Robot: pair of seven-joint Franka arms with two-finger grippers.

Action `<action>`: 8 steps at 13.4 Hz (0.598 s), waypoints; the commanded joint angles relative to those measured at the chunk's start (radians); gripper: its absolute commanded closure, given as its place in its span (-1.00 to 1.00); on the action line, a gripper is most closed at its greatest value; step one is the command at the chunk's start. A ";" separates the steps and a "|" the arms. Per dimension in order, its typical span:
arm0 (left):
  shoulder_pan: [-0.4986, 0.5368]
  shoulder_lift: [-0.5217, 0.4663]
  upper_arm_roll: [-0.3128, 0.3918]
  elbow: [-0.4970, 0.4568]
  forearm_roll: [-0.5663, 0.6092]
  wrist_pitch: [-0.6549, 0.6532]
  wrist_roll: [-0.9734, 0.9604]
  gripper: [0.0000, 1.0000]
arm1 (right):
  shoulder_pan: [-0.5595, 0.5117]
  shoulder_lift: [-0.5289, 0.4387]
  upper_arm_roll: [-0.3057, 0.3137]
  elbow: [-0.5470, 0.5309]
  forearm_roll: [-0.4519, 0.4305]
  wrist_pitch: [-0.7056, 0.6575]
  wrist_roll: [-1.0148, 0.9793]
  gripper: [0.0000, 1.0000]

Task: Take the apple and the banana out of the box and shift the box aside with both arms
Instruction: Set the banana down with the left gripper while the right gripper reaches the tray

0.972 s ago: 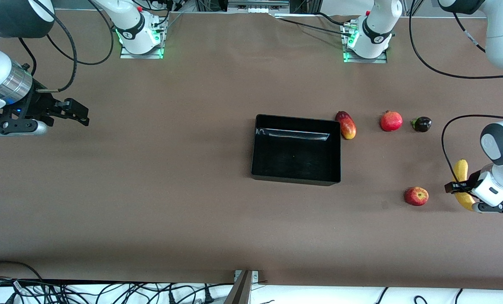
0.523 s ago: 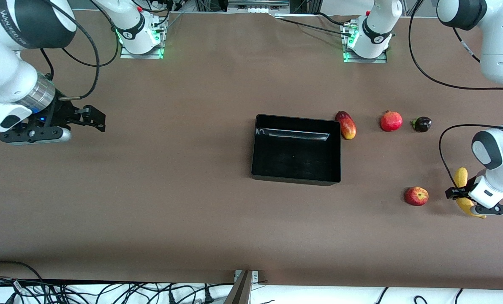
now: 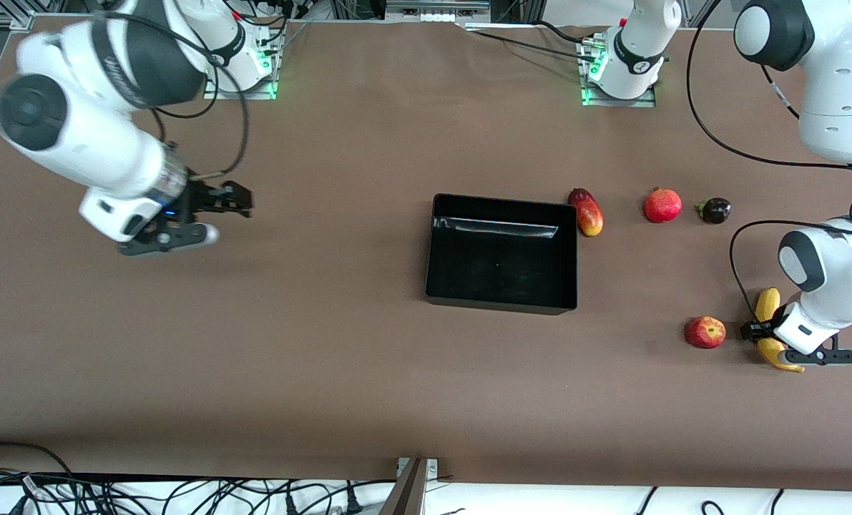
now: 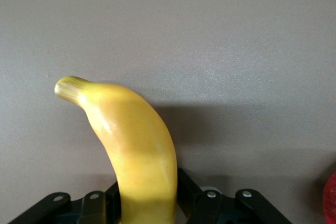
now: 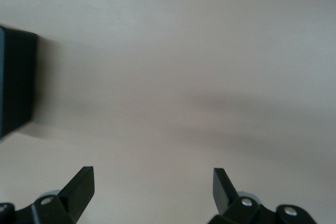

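yellow banana [image 3: 766, 306]; glossy black box [image 3: 501, 286]; red apple [image 3: 704, 332], yellowish patches

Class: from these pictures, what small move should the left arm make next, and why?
Probably lower and release: the left gripper is shut on the banana, already outside the empty box and beside the apple. The right gripper, open, is over bare table.
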 commanded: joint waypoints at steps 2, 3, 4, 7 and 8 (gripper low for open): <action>-0.005 -0.065 0.000 0.007 0.017 -0.080 0.009 -1.00 | 0.204 0.175 -0.008 0.073 0.022 0.193 0.244 -1.00; -0.007 -0.098 0.000 0.009 0.017 -0.138 0.009 -1.00 | 0.247 0.233 -0.008 0.122 0.021 0.220 0.305 -1.00; -0.007 -0.135 0.000 0.009 0.017 -0.199 0.010 -1.00 | 0.287 0.287 -0.008 0.173 0.020 0.237 0.365 -1.00; -0.007 -0.276 0.000 0.009 0.017 -0.432 0.061 -1.00 | 0.381 0.402 -0.009 0.238 0.013 0.305 0.505 -1.00; -0.010 -0.327 0.000 0.007 0.017 -0.511 0.064 -1.00 | 0.407 0.431 -0.014 0.238 0.010 0.341 0.536 -1.00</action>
